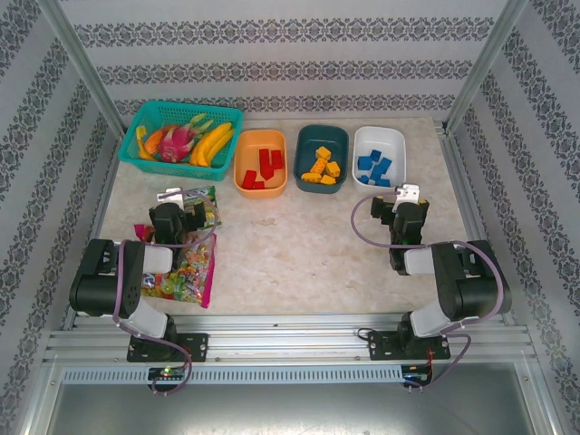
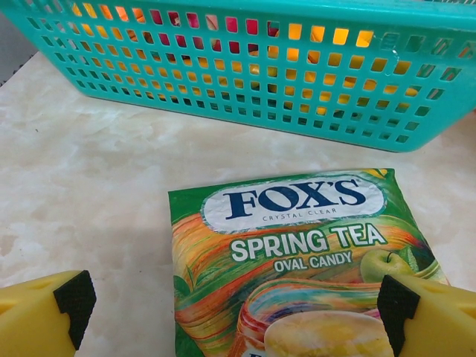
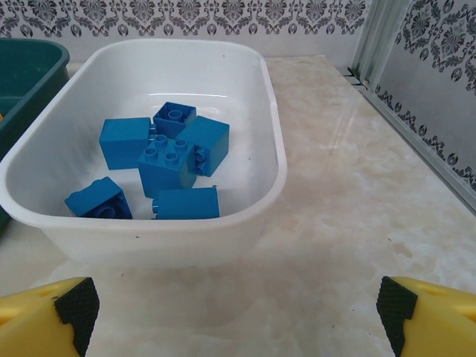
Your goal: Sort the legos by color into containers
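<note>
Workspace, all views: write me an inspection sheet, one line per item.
Surface: pale marbled tabletop; no loose bricks seen.
Job's things: red bricks in orange bowl, yellow bricks in dark teal bowl, blue bricks in white bowl.
Clutter: teal lattice basket of fruit at far left; Fox's candy bag by the left arm.
Grippers: left gripper open above the candy bag; right gripper open, facing the white bowl.
Cables: purple cable looping along each arm.
Surroundings: patterned wallpaper walls, aluminium frame posts.
</note>
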